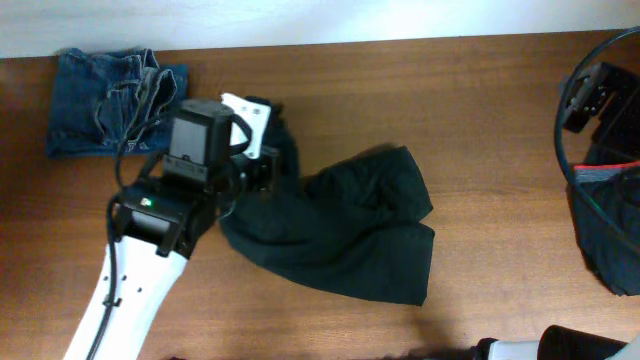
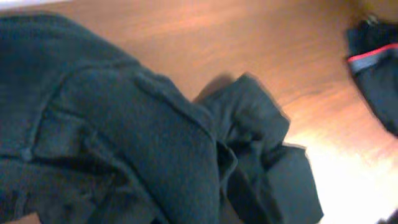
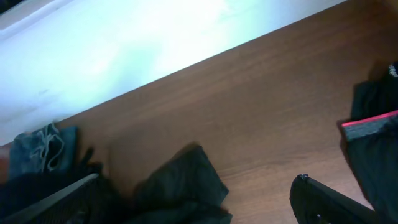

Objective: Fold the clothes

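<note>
The black trousers [image 1: 350, 225] lie crumpled in the middle of the table. They fill the left wrist view [image 2: 124, 137] and show low in the right wrist view [image 3: 180, 186]. My left gripper [image 1: 260, 172] sits at their left end, its jaws buried in the fabric, apparently shut on it. My right gripper [image 3: 199, 179] is open and empty, hovering above the table with its fingers wide apart. It shows at the overhead's upper right, with part of its arm at the bottom edge. Faded blue jeans [image 1: 110, 100] lie folded at the far left corner. A dark garment with a reddish band [image 1: 605, 180] sits at the right.
The dark garment lies on the table at the table's right edge; the garment also shows in the left wrist view [image 2: 373, 62] and the right wrist view [image 3: 373, 134]. A white wall [image 3: 155, 43] runs behind the wooden table [image 1: 480, 110].
</note>
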`<action>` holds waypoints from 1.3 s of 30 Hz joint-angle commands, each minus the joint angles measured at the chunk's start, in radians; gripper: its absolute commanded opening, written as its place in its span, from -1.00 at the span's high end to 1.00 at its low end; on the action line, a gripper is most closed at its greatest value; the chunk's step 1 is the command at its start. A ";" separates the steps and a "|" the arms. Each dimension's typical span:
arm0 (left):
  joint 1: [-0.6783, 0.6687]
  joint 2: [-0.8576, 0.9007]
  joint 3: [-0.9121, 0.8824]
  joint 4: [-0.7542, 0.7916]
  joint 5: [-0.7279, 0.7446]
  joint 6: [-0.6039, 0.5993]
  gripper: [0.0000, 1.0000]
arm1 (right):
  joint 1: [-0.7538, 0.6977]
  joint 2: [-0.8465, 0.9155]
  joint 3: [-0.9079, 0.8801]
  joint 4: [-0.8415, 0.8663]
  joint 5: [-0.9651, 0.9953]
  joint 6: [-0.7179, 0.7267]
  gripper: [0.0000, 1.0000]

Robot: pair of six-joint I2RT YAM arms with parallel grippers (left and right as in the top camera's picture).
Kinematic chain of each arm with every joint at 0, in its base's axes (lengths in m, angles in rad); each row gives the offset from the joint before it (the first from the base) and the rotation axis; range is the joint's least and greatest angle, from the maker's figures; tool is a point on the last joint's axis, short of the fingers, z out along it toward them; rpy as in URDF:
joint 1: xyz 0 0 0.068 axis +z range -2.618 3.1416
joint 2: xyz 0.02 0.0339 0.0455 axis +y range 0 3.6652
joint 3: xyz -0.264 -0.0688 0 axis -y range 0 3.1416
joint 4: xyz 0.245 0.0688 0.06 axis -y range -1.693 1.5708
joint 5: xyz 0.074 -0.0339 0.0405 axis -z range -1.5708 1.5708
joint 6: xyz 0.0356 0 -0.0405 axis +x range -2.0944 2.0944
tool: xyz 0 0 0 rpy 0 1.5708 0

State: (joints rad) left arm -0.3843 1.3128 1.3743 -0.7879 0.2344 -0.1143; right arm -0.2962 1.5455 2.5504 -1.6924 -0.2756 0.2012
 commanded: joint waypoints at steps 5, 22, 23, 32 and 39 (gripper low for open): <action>-0.102 -0.015 0.027 0.348 0.033 0.031 0.98 | -0.004 -0.006 -0.063 -0.006 -0.031 -0.022 -0.98; -0.480 0.248 0.027 0.984 0.029 -0.005 0.97 | -0.004 -0.006 -0.138 -0.006 -0.031 -0.034 -0.98; -0.479 0.259 0.027 0.960 0.027 -0.004 0.96 | -0.004 -0.006 -0.138 -0.006 -0.031 -0.038 -0.98; -0.388 0.265 0.027 0.688 -0.105 -0.002 0.97 | -0.005 0.028 -0.139 -0.006 0.026 -0.040 -0.98; -0.329 0.265 0.027 0.599 -0.105 0.000 0.97 | -0.006 0.146 -0.139 -0.006 0.051 -0.040 -0.98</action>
State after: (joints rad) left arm -0.7296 1.5944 1.3804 -0.1810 0.1493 -0.1127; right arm -0.2962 1.6360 2.4157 -1.6924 -0.2657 0.1749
